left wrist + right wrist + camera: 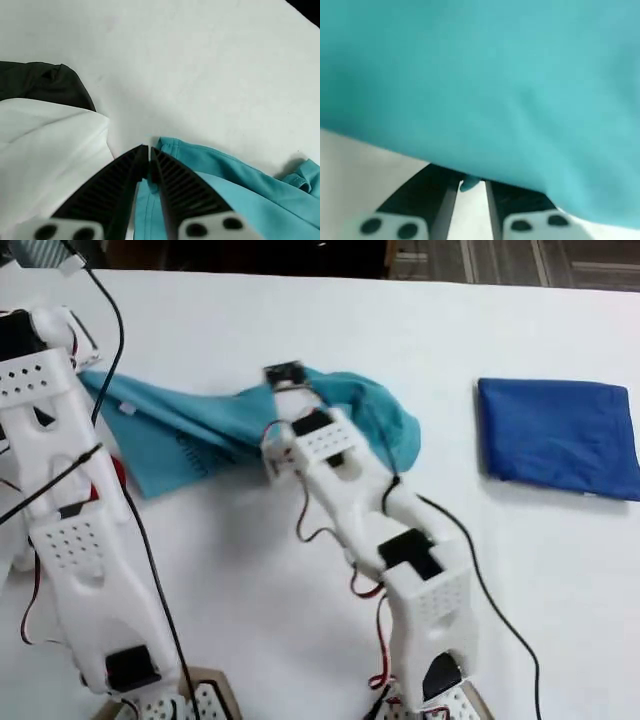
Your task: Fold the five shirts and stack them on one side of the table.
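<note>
Soft, matt teal cloth shirt [180,430]; the folded blue cloth shirt [560,435] looks the same. The white surface [250,570] is smooth with a slight sheen. The left end effector [149,159] has ribbed matt black plastic fingers [185,190].

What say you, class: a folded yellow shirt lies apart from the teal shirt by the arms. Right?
No. The folded shirt is blue, not yellow, as the high view shows; it does lie apart from the teal shirt.

White perforated arms [432,602], black jaws, red wires [381,640]
</note>
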You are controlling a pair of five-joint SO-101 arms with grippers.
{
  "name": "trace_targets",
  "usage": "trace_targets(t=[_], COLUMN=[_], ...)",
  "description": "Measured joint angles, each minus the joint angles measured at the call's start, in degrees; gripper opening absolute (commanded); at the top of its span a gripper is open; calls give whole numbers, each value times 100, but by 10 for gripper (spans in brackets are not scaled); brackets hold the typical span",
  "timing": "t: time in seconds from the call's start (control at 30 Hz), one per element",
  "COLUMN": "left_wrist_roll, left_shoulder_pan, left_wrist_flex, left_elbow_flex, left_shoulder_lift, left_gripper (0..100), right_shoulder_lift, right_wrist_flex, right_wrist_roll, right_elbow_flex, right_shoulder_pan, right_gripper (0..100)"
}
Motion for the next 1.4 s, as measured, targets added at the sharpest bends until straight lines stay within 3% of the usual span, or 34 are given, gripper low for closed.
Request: trace_targets(t=[0.37, 0.53, 0.8, 1.03, 1.23, 1.4], left_wrist_roll=[-35, -615, -1178, -1187, -1187, -1187], left_shoulder_pan=[0, 141, 343, 352, 325, 334], left_wrist_flex=[0, 0, -26, -1336, -2312, -2919], left_elbow_flex=[70, 624, 3771, 6971, 8334, 8703], left_shoulder_lift=[-123, -1099, -3455, -3868, -3877, -3877], left_gripper=[26, 26, 26, 26, 26, 26], right_shoulder_lift=[-2426, -3235, -3842, -3851, -3851, -3851], right_wrist_flex=[1037, 1231, 1600, 677, 607, 264], right_wrist_roll=[1609, 2127, 2778, 2822, 3420, 3684], right_elbow_flex=[0, 0, 378, 2277, 3446, 3490], right_shoulder_pan=[352, 527, 431, 413, 413, 484], right_gripper=[20, 20, 20, 20, 20, 20])
